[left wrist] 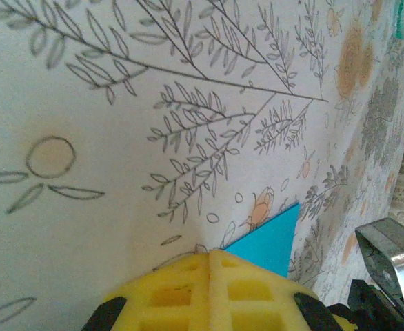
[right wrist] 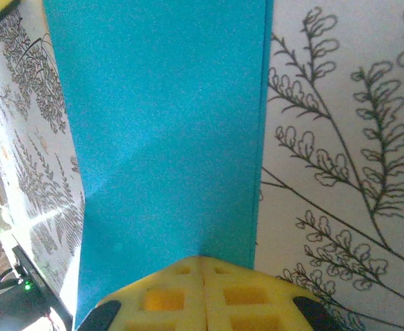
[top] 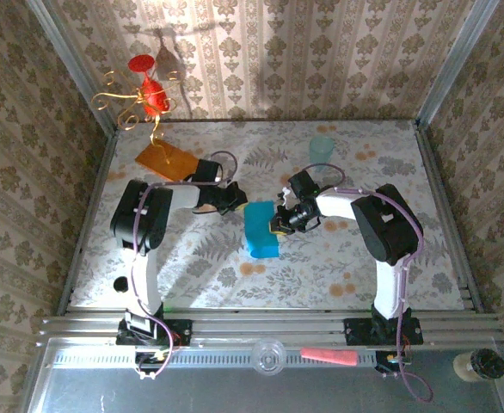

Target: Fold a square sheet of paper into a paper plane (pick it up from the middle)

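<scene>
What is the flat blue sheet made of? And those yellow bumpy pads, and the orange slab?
The flat teal-blue sheet looks like thin matte paper: grainy, unshiny, with a crisp folded edge. The yellow gridded pads look like soft foam or rubber, with moulded square pockets. The orange rectangular slab seems to be glossy plastic, though it is too far away to be sure.

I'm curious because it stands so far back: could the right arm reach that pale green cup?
Probably yes. The cup stands a little beyond the right tool, with nothing standing between them, though the tool would first have to leave the blue paper.
</scene>
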Controlling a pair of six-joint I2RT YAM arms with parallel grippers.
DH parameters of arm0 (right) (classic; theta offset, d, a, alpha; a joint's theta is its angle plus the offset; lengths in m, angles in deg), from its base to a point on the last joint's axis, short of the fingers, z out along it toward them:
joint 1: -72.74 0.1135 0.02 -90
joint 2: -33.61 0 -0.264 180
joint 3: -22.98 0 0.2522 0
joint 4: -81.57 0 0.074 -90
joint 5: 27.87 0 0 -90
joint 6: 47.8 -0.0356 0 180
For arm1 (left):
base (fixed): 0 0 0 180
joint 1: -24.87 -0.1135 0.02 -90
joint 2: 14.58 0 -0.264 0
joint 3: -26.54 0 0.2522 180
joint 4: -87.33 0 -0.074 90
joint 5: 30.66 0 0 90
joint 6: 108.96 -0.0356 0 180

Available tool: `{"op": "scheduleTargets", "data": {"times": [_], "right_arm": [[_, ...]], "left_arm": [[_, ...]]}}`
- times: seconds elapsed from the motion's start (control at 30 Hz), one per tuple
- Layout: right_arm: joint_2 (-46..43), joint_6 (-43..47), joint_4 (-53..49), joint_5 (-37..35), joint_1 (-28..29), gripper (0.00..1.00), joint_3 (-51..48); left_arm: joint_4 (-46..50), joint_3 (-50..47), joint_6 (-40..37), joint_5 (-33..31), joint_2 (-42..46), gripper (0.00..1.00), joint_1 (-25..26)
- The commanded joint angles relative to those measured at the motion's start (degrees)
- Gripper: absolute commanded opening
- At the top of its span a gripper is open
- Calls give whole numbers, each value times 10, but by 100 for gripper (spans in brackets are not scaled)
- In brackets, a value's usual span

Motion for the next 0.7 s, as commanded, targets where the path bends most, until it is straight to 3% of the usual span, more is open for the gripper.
{"op": "scheduleTargets", "data": {"times": [0.0,0.27,0.43,0.67], "right_arm": [[113,-6,-88,-208,3,8,-75],[109,-11,-86,-210,2,8,-74],[107,-14,-86,-210,2,8,-71],[108,-14,-84,-209,2,8,-73]], "left_arm": [[31,20,-18,-62,-24,0,-23],[112,61,-59,-78,-2,0,-25],[177,64,-72,-96,67,0,4],[64,-80,44,-92,167,0,93]]}}
